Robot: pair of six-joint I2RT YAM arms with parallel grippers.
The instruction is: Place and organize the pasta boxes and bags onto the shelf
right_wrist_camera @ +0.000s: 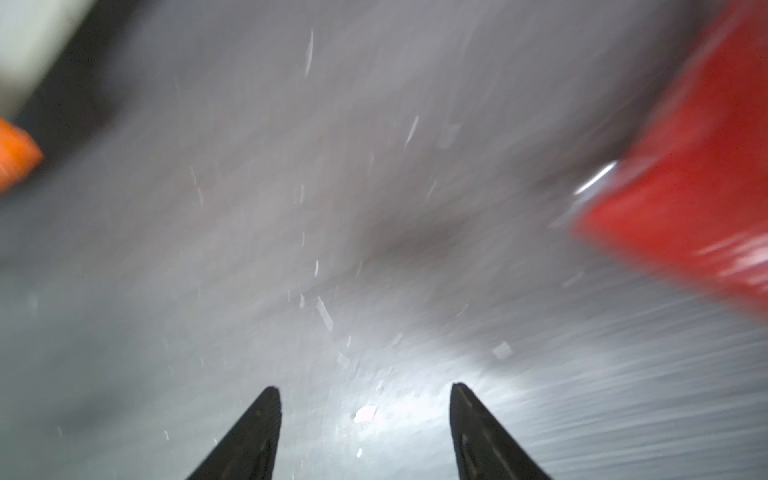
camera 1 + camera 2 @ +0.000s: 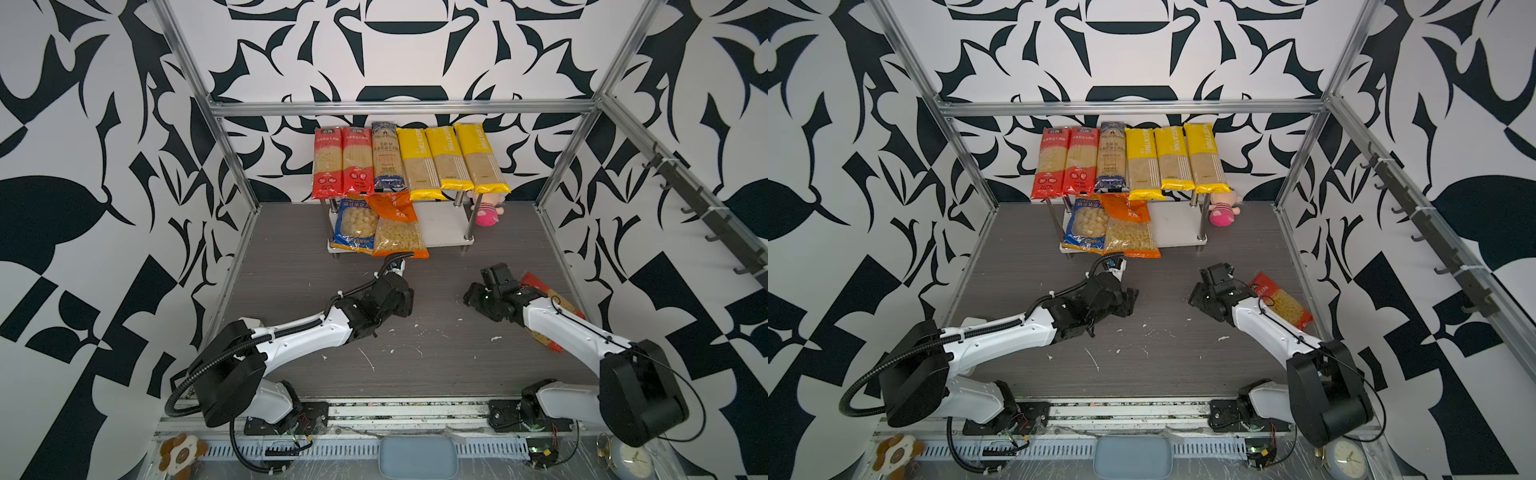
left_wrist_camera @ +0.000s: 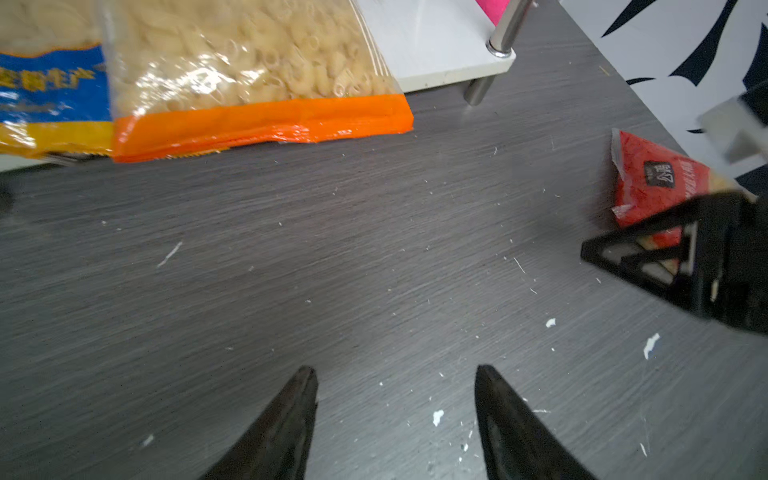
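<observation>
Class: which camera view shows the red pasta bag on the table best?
A top view: the red bag lies nearly whole beside the right arm. The left wrist view catches only its red end; the right wrist view, a blurred red patch.

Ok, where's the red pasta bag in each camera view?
In a top view: red pasta bag on the table, right side.
In a top view: same place.
Left wrist: on the table, across from the orange bag.
Right wrist: blurred red patch, across from the orange bag.
Shared landmark: the orange bag.
</observation>
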